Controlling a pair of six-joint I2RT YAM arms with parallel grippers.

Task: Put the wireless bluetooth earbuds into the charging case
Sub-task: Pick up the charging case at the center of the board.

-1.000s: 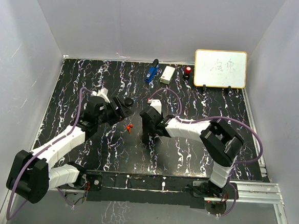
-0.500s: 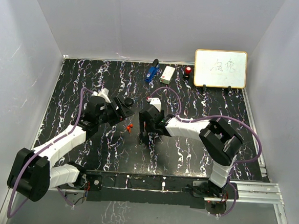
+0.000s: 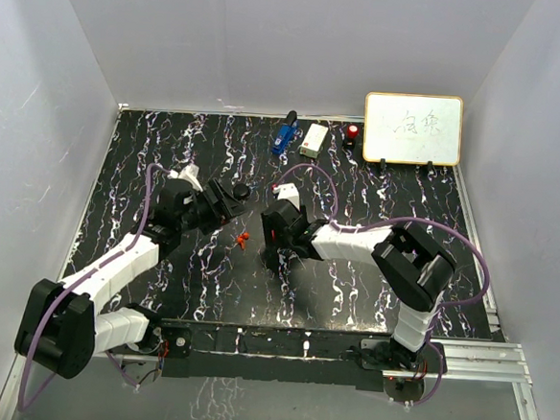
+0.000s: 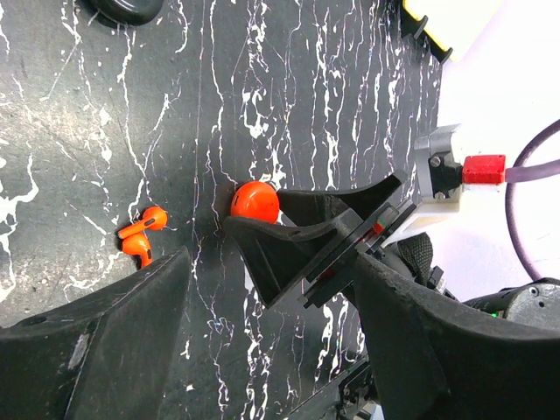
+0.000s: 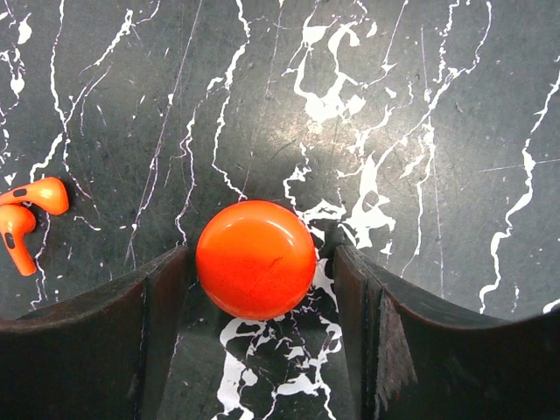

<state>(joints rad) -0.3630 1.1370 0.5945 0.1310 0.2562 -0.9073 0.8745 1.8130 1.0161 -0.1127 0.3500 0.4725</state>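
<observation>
Two small orange-red earbuds (image 5: pixel 24 219) with black spots lie side by side on the black marbled table (image 3: pixel 169 154); they also show in the left wrist view as earbuds (image 4: pixel 140 234) and from above as earbuds (image 3: pixel 243 238). Just right of them rests a red round puck (image 5: pixel 255 258), apparently the closed charging case. My right gripper (image 5: pixel 262 262) is low over the table, open, its fingers either side of the puck with a gap on the right. My left gripper (image 4: pixel 271 293) is open and empty, facing the puck (image 4: pixel 255 201) and the right gripper's fingers (image 4: pixel 306 241).
A black round disc (image 3: pixel 241 192) lies just beyond the left gripper (image 3: pixel 225 204). Along the far edge stand a blue object (image 3: pixel 284 133), a white box (image 3: pixel 314 139), a small red-topped item (image 3: pixel 352 132) and a whiteboard (image 3: pixel 412 129). White walls enclose the table.
The left gripper has barely moved. The right gripper has shifted a little over the puck. The earbuds have not moved.
</observation>
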